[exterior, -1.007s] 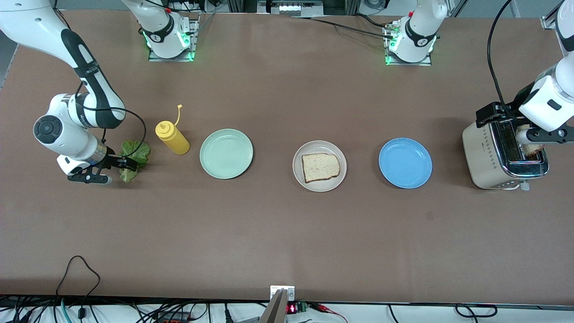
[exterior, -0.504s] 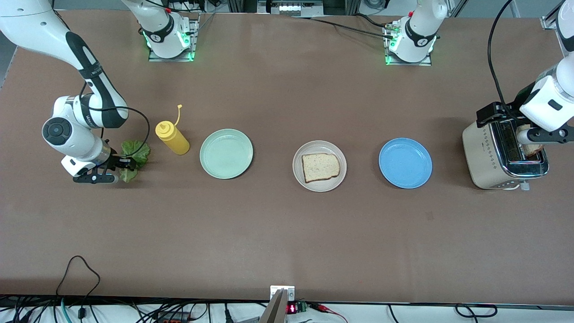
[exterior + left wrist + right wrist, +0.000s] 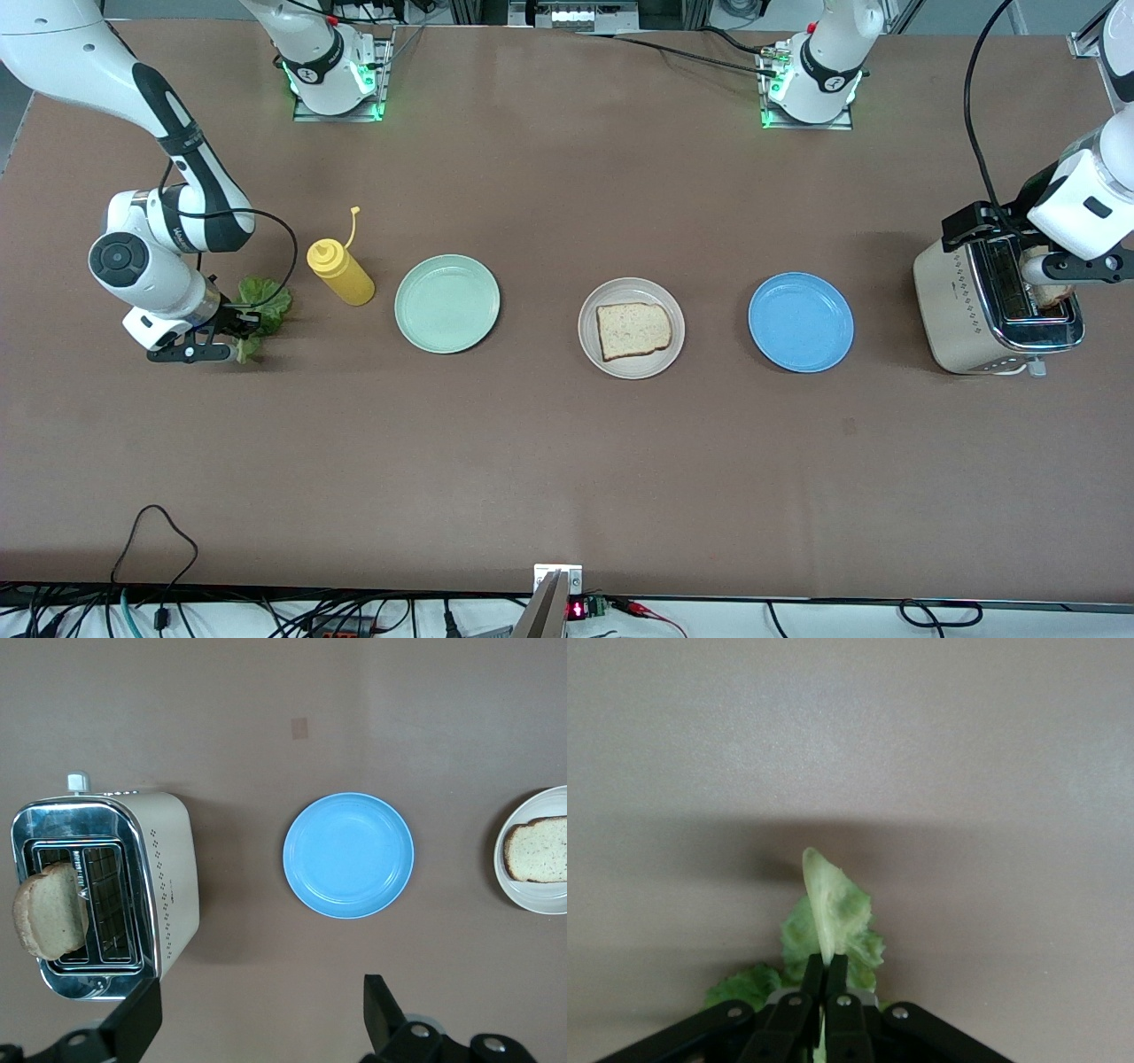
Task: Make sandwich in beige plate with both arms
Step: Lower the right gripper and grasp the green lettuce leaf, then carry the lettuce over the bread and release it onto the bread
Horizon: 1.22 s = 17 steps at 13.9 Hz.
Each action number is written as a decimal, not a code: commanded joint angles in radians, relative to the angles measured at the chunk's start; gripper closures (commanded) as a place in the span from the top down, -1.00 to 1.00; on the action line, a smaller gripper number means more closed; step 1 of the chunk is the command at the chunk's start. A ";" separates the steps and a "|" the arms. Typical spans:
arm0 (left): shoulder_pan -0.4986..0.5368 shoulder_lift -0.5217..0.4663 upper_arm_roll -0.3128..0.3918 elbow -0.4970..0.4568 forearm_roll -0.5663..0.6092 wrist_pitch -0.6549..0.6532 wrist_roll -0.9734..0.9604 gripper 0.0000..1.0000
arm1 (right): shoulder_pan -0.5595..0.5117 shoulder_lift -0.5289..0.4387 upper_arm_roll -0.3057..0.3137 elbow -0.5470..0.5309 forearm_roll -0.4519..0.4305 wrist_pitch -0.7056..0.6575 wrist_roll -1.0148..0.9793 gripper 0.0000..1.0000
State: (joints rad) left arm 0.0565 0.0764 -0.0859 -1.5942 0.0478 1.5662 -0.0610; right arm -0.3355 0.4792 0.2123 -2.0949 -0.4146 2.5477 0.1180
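My right gripper [image 3: 233, 333] is shut on the ruffled green lettuce leaf [image 3: 265, 301] low over the table at the right arm's end. In the right wrist view the leaf [image 3: 830, 908] sticks out from the closed gripper [image 3: 825, 967]. One bread slice [image 3: 633, 330] lies on the beige plate [image 3: 631, 285] at mid-table. A second slice [image 3: 1051, 291] stands up out of the toaster [image 3: 961, 310]. My left gripper [image 3: 1032, 244] is open and empty over the toaster; the left wrist view shows its spread gripper [image 3: 261, 1014], the slice [image 3: 51, 921] and the toaster [image 3: 168, 877].
A yellow mustard bottle [image 3: 341, 275] stands beside the lettuce. A mint-green plate [image 3: 446, 303] lies between the bottle and the beige plate. A blue plate [image 3: 800, 322] lies between the beige plate and the toaster, also in the left wrist view [image 3: 348, 855].
The right arm's wrist has shifted slightly toward the mustard bottle and the lettuce has bunched up in its gripper. The left arm has hardly moved.
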 commanded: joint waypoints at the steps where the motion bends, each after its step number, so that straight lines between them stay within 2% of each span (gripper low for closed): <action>1: 0.006 -0.006 -0.006 0.010 0.015 -0.017 -0.003 1.00 | -0.007 -0.034 0.024 0.006 -0.020 -0.016 -0.011 -1.00; 3: 0.006 -0.006 -0.006 0.010 0.015 -0.017 -0.003 1.00 | -0.013 -0.088 0.029 0.006 -0.017 -0.076 -0.052 -1.00; 6: 0.005 -0.006 -0.006 0.011 0.015 -0.017 -0.003 1.00 | -0.014 -0.203 0.044 0.021 0.017 -0.255 -0.119 -1.00; 8: 0.005 -0.006 -0.006 0.013 0.017 -0.015 -0.003 1.00 | -0.010 -0.269 0.045 0.065 0.122 -0.405 -0.190 -1.00; 10: 0.006 -0.006 -0.005 0.014 0.015 -0.009 -0.003 1.00 | 0.009 -0.347 0.050 0.119 0.309 -0.609 -0.235 -1.00; 11: 0.006 -0.006 -0.005 0.014 0.015 -0.009 -0.003 1.00 | 0.035 -0.373 0.053 0.151 0.360 -0.686 -0.225 -1.00; 14: 0.008 -0.006 -0.005 0.016 0.014 -0.005 -0.002 1.00 | 0.119 -0.389 0.064 0.266 0.442 -0.871 -0.030 -1.00; 17: 0.011 0.005 0.001 0.039 0.012 0.005 0.007 1.00 | 0.238 -0.380 0.119 0.305 0.537 -0.871 0.316 -1.00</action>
State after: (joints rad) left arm 0.0595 0.0755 -0.0849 -1.5840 0.0477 1.5735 -0.0610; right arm -0.1661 0.0720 0.3093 -1.8237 0.0813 1.6882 0.2375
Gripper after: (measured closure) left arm 0.000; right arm 0.969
